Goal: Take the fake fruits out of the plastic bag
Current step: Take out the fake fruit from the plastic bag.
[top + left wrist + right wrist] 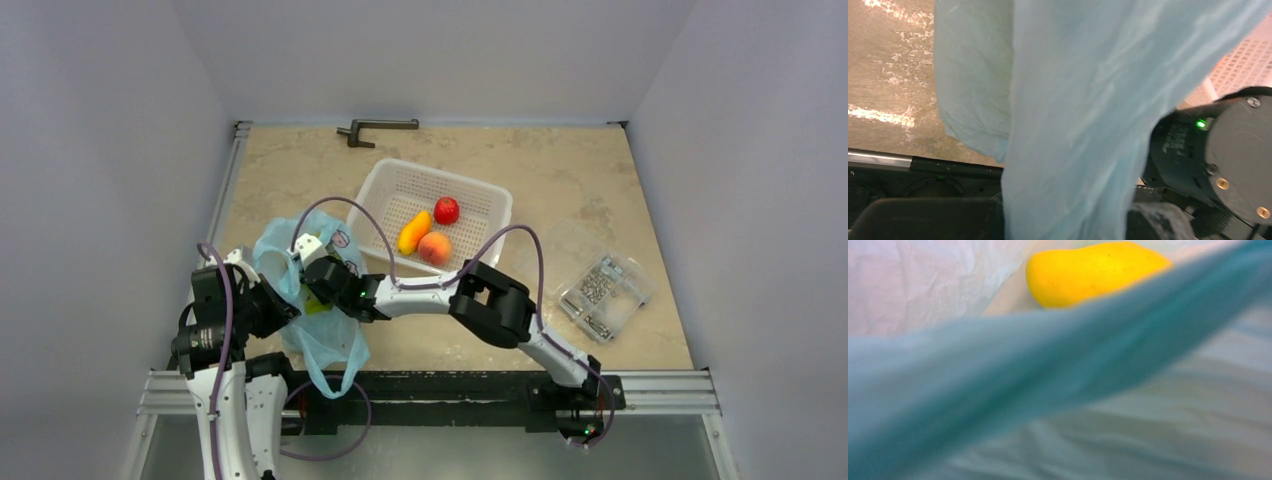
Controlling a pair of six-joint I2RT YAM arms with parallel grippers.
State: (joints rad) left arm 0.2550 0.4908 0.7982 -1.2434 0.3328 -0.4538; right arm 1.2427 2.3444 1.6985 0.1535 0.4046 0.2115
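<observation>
A white perforated plastic basket (400,190) holding a small round red fruit (447,210) sits mid-table on the beige marbled tabletop (560,170), with a clear box of metal parts (600,285) to its right and a dark metal handle (375,129) at the far edge.

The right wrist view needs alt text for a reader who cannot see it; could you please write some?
A glossy yellow fruit lies at the top of the frame inside a crinkled light blue plastic bag. A blurred fold of the bag crosses the picture diagonally, close to the camera, and hides the fruit's lower edge.
</observation>
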